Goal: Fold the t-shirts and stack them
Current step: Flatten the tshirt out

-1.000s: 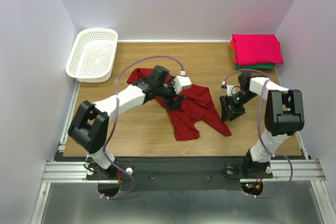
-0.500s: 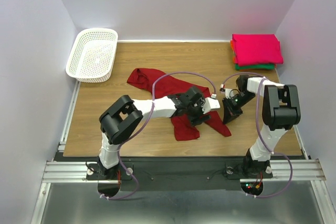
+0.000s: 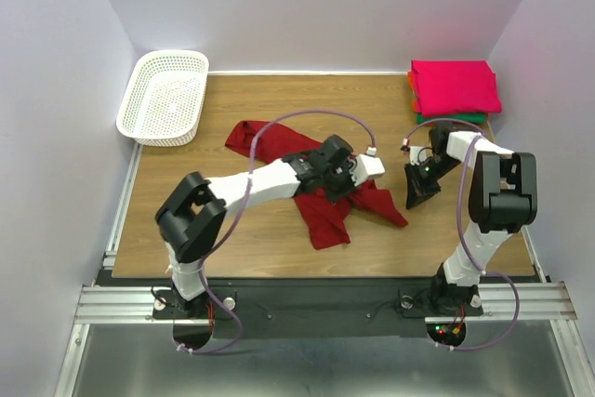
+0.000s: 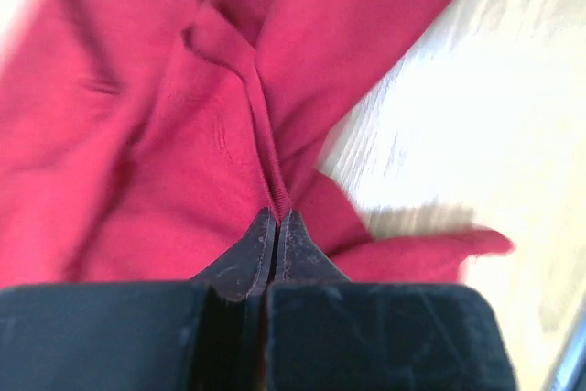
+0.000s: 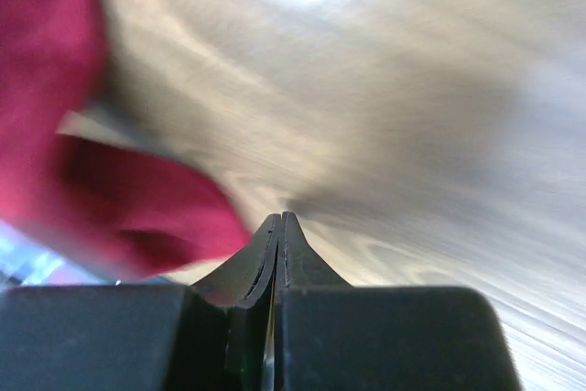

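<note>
A crumpled dark red t-shirt (image 3: 325, 218) lies mid-table. My left gripper (image 3: 346, 183) is over its right part, shut on a raised fold of the cloth; the left wrist view shows the ridge of the dark red t-shirt (image 4: 156, 153) running into the closed tips of the left gripper (image 4: 276, 215). To the right of the shirt my right gripper (image 3: 416, 194) is shut with nothing in it. The right wrist view has the right gripper (image 5: 282, 217) over bare wood, with the shirt's edge (image 5: 137, 203) to its left. Folded t-shirts, pink on top (image 3: 454, 86), are stacked at the back right.
A white lattice basket (image 3: 165, 95) stands at the back left corner. The wooden table (image 3: 251, 239) is walled on three sides. The left arm's cable loops above the shirt.
My left arm swung from the shirt's upper left to its right part and closed on a fold. My right gripper shut and drew slightly to the right, away from the shirt.
</note>
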Controlling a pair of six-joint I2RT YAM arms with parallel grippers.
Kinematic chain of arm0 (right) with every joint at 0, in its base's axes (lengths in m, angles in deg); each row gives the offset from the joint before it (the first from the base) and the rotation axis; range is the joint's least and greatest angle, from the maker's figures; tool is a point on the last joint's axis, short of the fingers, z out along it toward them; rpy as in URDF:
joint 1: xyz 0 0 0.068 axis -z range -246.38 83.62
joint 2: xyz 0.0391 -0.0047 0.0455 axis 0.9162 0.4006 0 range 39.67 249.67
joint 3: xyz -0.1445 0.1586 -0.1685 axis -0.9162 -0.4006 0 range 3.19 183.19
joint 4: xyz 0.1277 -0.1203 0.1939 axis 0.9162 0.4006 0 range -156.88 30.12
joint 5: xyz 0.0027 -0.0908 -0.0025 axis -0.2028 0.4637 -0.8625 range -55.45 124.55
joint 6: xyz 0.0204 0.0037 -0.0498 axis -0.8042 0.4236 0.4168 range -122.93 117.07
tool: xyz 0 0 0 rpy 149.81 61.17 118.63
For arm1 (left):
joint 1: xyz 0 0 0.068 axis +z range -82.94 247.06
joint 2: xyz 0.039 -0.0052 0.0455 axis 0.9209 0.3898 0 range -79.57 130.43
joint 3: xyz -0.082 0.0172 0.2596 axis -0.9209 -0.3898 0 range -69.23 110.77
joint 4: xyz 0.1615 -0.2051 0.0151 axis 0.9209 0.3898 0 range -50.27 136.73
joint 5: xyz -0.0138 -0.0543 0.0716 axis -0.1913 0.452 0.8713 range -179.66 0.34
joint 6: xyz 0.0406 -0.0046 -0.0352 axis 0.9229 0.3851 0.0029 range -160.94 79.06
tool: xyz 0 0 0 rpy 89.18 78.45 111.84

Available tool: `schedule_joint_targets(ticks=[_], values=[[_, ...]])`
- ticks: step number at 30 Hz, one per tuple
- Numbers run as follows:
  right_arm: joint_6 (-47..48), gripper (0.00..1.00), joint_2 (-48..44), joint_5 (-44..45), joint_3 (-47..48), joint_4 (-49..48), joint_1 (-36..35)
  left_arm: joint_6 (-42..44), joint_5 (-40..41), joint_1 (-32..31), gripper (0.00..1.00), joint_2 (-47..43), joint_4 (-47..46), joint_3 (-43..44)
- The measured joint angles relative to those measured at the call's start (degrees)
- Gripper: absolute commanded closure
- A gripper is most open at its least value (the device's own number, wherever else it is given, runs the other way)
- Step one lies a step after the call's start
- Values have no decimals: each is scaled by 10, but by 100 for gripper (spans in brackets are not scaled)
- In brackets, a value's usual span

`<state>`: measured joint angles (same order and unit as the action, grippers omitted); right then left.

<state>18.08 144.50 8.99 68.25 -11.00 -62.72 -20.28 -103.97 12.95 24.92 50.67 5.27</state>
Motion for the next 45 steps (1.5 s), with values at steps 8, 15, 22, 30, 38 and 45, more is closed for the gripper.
schedule_joint_targets(ticks=[8,15,22,30,38,45], values=[[-13,99,-8,64,28,-22,9,16,-64,87,100,-75,76,76],[-2,68,-21,32,65,-14,19,45,-108,177,100,-71,136,90],[-29,39,-125,-141,15,-43,-20,26,-157,172,100,-10,132,94],[-105,39,-146,-169,-90,-191,-122,-36,-221,257,100,100,129,168],[-169,39,-117,-169,-115,-314,-165,-47,-243,274,100,118,135,200],[-196,42,-80,-169,-92,-374,-199,-47,-249,273,100,129,140,211]])
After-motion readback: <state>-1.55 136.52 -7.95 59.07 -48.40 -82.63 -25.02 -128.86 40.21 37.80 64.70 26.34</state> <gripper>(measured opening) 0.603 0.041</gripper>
